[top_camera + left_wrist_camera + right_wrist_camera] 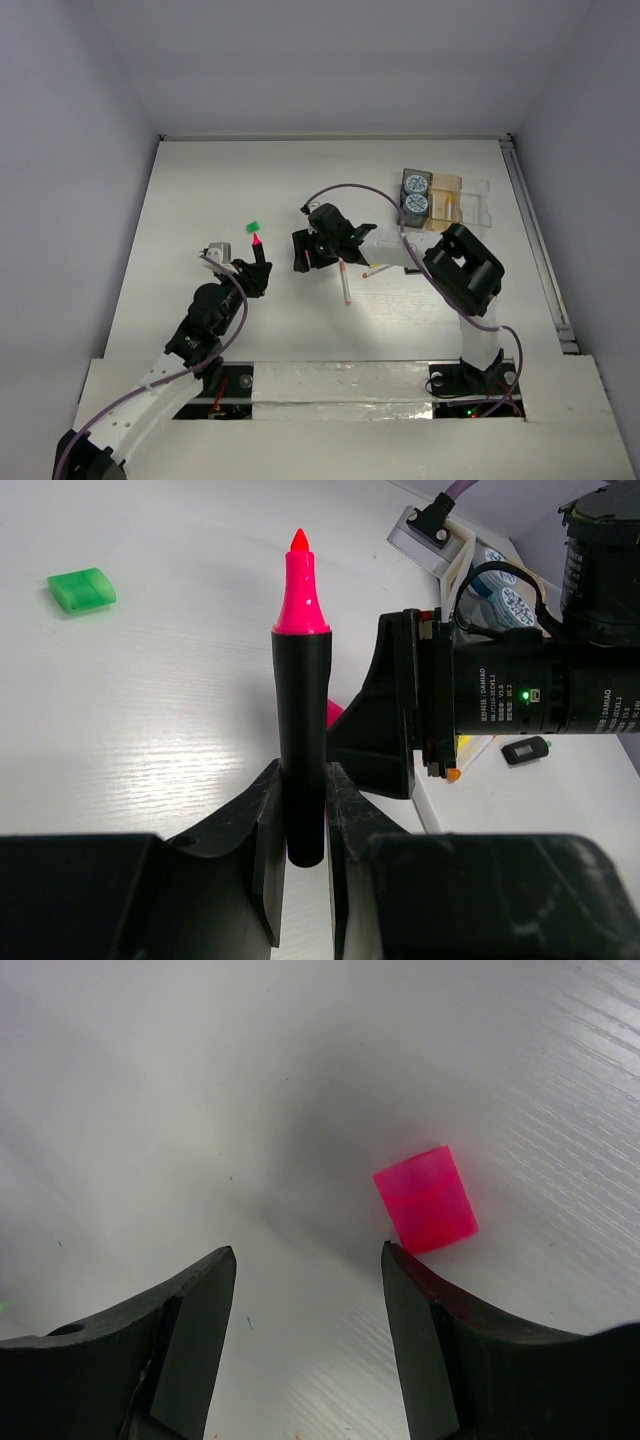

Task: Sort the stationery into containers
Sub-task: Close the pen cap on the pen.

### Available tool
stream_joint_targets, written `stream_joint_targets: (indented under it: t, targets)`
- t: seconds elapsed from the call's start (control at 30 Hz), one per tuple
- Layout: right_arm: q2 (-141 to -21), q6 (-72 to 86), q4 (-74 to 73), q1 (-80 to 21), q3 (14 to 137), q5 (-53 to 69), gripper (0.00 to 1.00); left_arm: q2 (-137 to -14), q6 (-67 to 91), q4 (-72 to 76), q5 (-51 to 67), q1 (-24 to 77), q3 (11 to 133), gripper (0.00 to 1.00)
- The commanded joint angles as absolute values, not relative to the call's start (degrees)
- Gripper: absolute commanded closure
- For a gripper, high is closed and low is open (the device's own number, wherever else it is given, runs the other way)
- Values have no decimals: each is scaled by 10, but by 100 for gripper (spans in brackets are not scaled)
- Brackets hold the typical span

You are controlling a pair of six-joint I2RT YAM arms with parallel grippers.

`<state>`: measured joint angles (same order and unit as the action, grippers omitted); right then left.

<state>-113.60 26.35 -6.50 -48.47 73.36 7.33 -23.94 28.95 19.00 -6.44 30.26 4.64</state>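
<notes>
**Pink cap just off the right fingertip, highlighter bare-tipped on the left**

Clamps the highlighter (pixel 303 710) in the left end effector (pixel 303 780), narrow on the butt end, with the long axis running straight out from the fingers and the pink tip uncapped and pointing away. Holds the right end effector (pixel 307 1252) wide and empty, low over the tabletop (pixel 150 1080). Finds the pink cap (pixel 425 1198) lying ahead of and just outside the finger on the right of the wrist view, near that fingertip and not between the two; cannot tell whether touching. Puts the right arm plainly nearer that cap than the left.

Calls, as a judgement, for a small sideways shift to bracket the cap before closing. Shows a green cap (pixel 253 226) loose beyond the highlighter tip, a pen (pixel 345 283) and an orange pen (pixel 378 269) beside the right arm, and the trays (pixel 480 200) at the far right, with two rolls (pixel 415 196) in the dark one.

Offers a smooth, slightly glossy white surface, so a short cap may skid or roll when nudged. Shows plain pale walls (pixel 80 150) around, with ample room.
</notes>
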Motion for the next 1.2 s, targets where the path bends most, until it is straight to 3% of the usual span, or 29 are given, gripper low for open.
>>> stream_joint_targets:
  t: [0.0,0.17,0.33,0.47,0.8,1.17]
  targets:
    - [-1120,250,-74,-489,729,34,34,-243,285,217,-60,301,68,100]
    - [-1139,243,-67,-478,745,9,33,-243,287,217,-62,301,68,100]
    - [-1146,236,-66,-468,762,4,22,-250,285,221,-59,301,68,100]
    - [-1163,233,-64,-468,786,8,19,-254,285,223,-57,301,68,100]
    - [-1226,210,-112,-462,867,-30,19,-252,283,223,-58,301,68,100]
    - [-1268,178,-211,-462,952,-73,29,-247,284,220,-61,301,67,100]
